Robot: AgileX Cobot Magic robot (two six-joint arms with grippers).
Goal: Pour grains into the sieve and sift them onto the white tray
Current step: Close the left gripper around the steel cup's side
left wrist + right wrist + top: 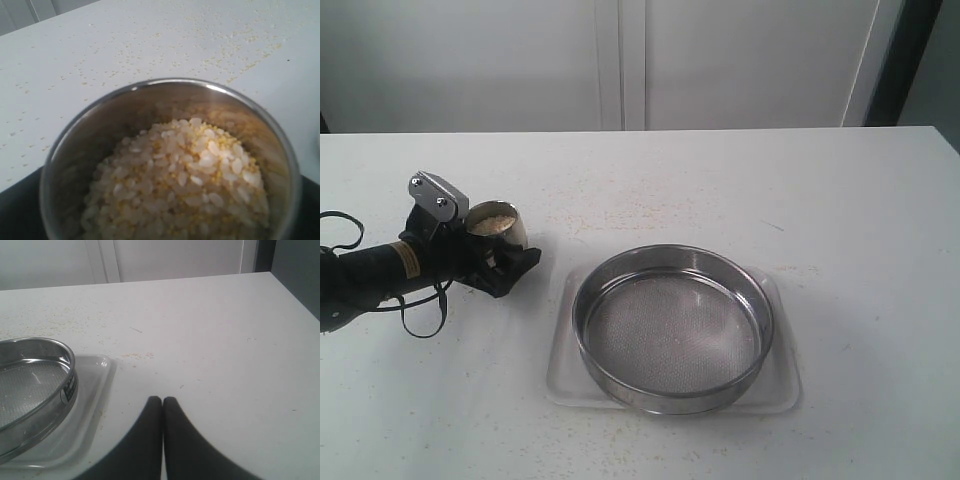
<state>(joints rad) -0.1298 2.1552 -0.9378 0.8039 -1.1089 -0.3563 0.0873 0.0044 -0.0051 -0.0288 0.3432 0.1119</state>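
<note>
The white counter (720, 180) is carrying everything. The white tray (782, 385) is lying flat on it, right of centre in the exterior view. The sieve (672, 400) is sitting inside the tray, filling most of it, and its mesh is showing bare. The left arm is reaching in low from the left edge, well apart from the tray. Its end effector (505, 262) is standing spread wide, with the small steel cup (515, 235) sitting upright between the jaws. Whether the pads are touching the cup wall cannot be told. The right end effector (162, 402) is held up well away from the tray, out of the exterior view, its two dark fingers pressed together on nothing. The grains (185, 175) are heaped inside the cup, whitish rice-like pieces mixed with fine yellow granules, and reaching almost to the rim. A thin scatter of stray yellow specks (240, 50) is lying on the counter beyond the cup.
</note>
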